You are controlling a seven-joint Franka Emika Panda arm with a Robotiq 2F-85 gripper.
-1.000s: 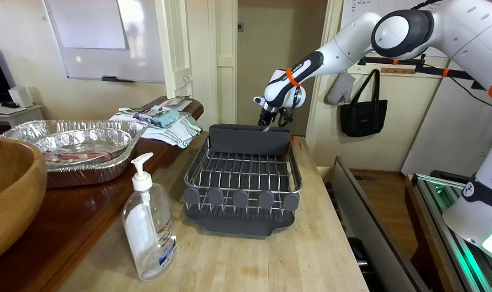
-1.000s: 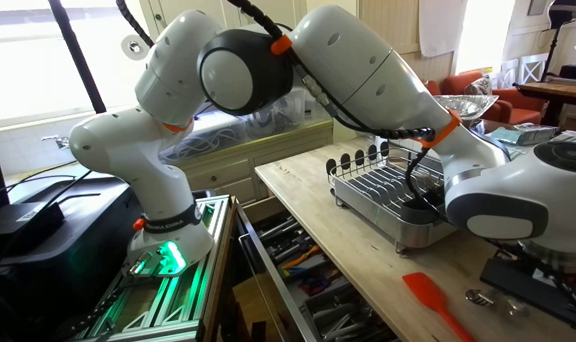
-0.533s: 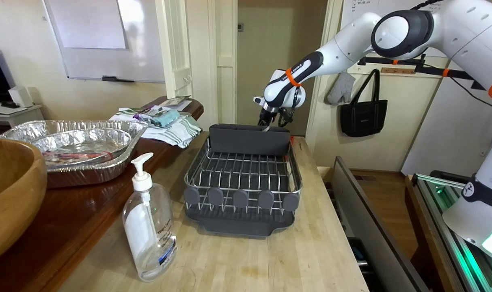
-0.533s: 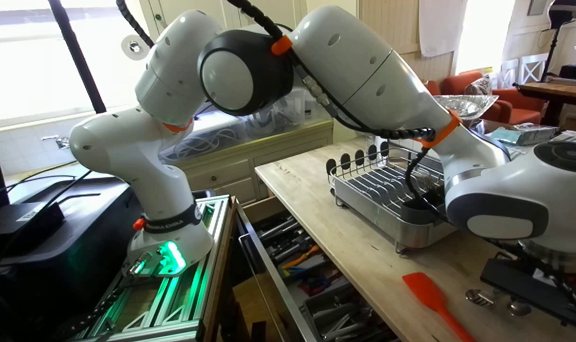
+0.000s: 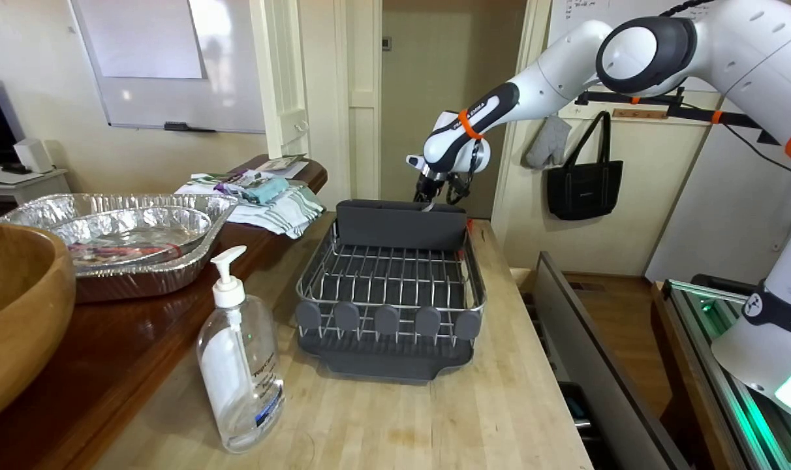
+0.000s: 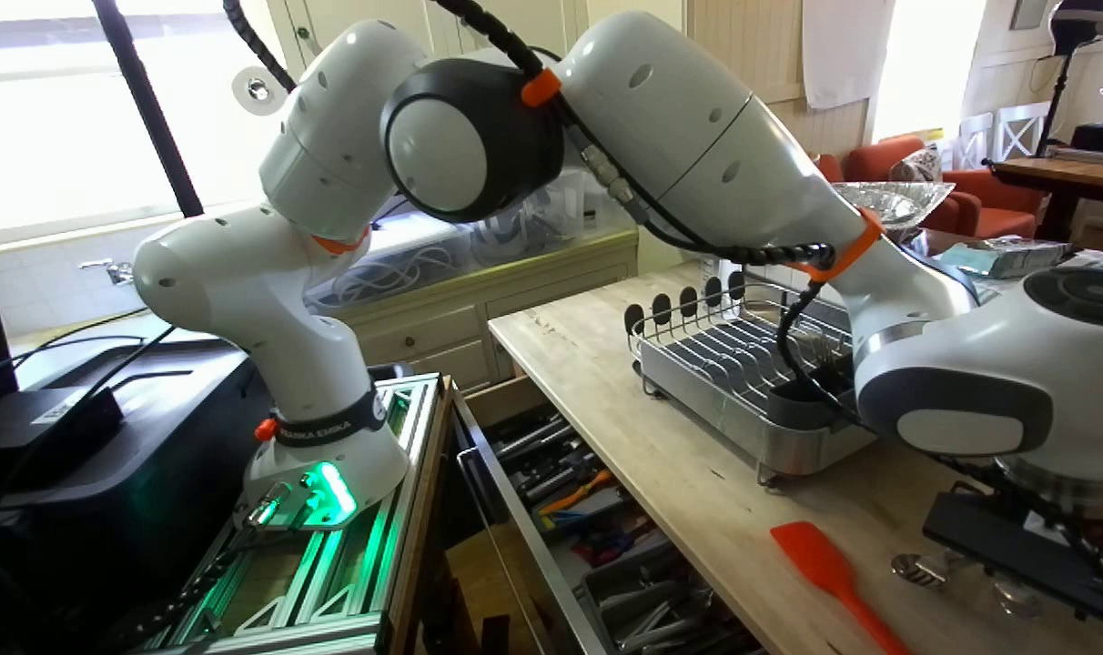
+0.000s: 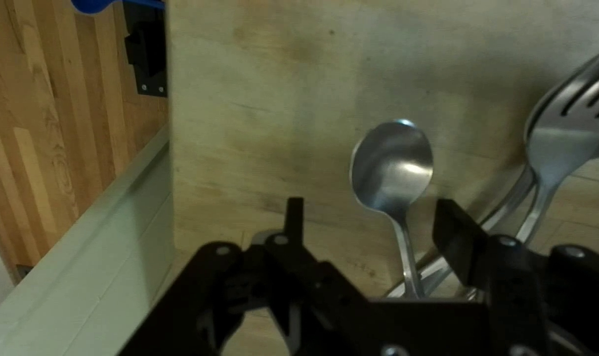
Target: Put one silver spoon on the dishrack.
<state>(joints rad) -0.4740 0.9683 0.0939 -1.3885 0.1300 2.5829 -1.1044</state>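
Silver spoon [image 7: 392, 165] lies on a pale wooden worktop [image 7: 260, 104], seen from above in the wrist view. Its bowl is toward the top of the view and its thin handle runs downward, meeting other cutlery [image 7: 508, 201] close to where the black gripper [image 7: 370, 217] covers part of the view. The gripper is unclenched, its two fingers spread well apart, with the spoon's neck showing between them; whether either finger touches anything cannot be told. To the right of the spoon, a fork [image 7: 559, 148] rests over more cutlery.

In an exterior view, the dishrack [image 5: 395, 281], grey wire on a dark tray, stands on the worktop. A white robot arm [image 5: 555, 78] reaches past its far end, where a dark grey holder [image 5: 402, 225] hides the gripper's tips. A clear pump bottle [image 5: 242, 378] stands near the rack; a drawer [image 5: 588, 365] is pulled out beside the worktop.

In an exterior view, a red spatula [image 6: 824, 564] lies near the dishrack. Shiny metal pieces [image 6: 918, 570], too unclear to name, lie to its right, partly behind a black bar [image 6: 997, 541] below the arm's wrist.
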